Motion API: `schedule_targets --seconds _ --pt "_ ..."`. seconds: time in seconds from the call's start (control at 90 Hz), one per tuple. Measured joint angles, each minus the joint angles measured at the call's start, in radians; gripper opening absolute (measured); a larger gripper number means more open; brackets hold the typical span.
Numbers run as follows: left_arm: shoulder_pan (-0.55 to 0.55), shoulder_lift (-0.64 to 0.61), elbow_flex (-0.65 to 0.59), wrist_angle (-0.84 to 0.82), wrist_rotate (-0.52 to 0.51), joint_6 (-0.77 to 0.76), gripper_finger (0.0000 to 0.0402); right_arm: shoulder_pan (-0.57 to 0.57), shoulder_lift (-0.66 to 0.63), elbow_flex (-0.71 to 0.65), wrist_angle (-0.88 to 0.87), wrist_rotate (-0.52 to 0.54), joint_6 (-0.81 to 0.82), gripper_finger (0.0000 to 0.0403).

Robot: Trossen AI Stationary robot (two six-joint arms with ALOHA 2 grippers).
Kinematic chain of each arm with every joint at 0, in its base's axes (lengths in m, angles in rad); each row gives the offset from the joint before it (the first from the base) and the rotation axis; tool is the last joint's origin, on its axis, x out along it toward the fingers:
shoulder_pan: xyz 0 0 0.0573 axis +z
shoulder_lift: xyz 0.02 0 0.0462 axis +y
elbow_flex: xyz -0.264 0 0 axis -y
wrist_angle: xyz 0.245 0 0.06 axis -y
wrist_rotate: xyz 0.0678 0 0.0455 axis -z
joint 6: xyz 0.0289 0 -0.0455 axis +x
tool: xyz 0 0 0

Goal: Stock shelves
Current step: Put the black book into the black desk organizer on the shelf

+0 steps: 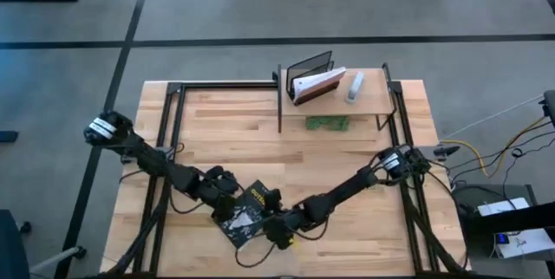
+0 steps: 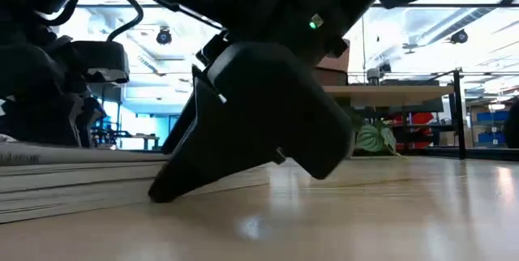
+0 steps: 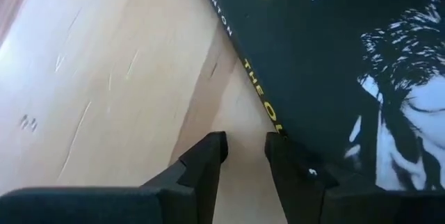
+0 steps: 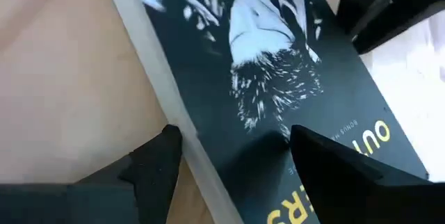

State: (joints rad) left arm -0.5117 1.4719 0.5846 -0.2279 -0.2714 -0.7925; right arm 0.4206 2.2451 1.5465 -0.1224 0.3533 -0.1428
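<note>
Light-wood shelf [image 1: 368, 97] at the bench's far edge already holds a wire rack [image 1: 310, 69] with a leaning book. Black paperback [image 1: 244, 216] lies flat near the near edge, unstocked. Right pincer [image 4: 229, 151] spread astride it; left pincer [image 3: 245, 151] slightly apart at its spine, not clamped.

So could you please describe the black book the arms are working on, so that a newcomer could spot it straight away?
Start at the table's near edge, opposite the shelf at the far side. There, where the left gripper and right gripper meet, the black book lies flat. Unlike the books propped in the rack on the shelf, it has a black cover with yellow lettering and a white face drawing.
</note>
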Motion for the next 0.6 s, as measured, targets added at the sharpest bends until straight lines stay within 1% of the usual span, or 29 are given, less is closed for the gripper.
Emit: schedule_targets --seconds 0.1,0.3,0.378,0.6 --pt "0.000 0.000 -0.001 0.002 0.000 0.002 0.0108 -0.006 0.001 0.010 -0.008 0.003 -0.001 0.0230" --pt "0.000 0.000 -0.002 0.005 0.000 0.001 0.0100 -0.012 0.001 0.068 -0.062 0.108 -0.001 0.0214" --pt "0.000 0.000 -0.004 0.009 -0.002 0.000 0.0101 -0.012 0.001 0.084 -0.087 0.130 -0.001 0.0208" --pt "0.000 0.000 -0.005 0.011 -0.003 -0.001 0.0109 -0.010 0.002 0.111 -0.116 0.119 0.000 0.0199"
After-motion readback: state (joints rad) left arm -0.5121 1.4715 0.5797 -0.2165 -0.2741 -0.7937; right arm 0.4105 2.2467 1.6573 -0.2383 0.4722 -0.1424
